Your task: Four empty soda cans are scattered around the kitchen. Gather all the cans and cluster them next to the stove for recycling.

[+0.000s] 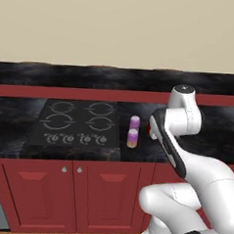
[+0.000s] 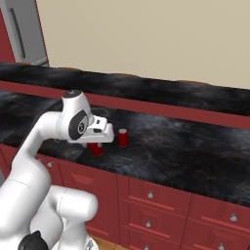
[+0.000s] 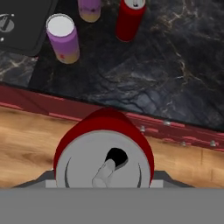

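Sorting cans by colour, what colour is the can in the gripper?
Red can with a silver top, clearest in the hand view.

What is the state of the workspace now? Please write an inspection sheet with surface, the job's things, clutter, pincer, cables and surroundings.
Surface: black marbled counter with the stove set into it.
Job's things: rear purple can and front purple can stand upright just right of the stove; standing red can is upright on the counter near them; held red can is in the pincer.
Clutter: nothing seen.
Pincer: pincer is shut on the held red can, near the counter's front edge.
Cables: nothing seen.
Surroundings: red cabinets below, cream wall behind, wood floor.
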Motion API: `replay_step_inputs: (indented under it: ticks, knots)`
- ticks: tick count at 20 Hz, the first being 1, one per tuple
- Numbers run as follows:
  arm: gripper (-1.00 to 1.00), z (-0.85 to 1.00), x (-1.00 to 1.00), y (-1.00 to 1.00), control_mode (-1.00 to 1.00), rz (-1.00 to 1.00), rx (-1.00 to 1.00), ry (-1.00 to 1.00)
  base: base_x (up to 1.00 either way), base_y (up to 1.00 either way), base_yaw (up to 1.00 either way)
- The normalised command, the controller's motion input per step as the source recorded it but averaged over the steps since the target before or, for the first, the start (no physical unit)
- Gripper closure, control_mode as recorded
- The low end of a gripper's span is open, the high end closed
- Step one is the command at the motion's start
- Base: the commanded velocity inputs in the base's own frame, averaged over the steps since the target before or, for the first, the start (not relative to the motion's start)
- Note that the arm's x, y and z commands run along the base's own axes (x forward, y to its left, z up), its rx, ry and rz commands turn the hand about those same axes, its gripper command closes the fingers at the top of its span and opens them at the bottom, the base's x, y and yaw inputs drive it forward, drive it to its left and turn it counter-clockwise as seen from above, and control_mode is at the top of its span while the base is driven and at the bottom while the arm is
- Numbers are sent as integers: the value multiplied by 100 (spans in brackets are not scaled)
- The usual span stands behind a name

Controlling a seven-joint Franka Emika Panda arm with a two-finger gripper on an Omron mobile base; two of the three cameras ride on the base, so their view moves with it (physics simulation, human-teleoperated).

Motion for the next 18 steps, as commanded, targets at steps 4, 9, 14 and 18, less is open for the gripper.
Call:
replay_step_inputs:
  ticks: [4,9,14,18]
  knots:
    - [100,-15,50,7,-100,-4,0,2,0,0,0]
    - [100,-10,45,1,-100,0,0,0,0,0,0]
    - [100,-15,44,-5,-100,1,2,0,0,0,0]
    - [100,-22,37,-13,-100,7,4,1,0,0,0]
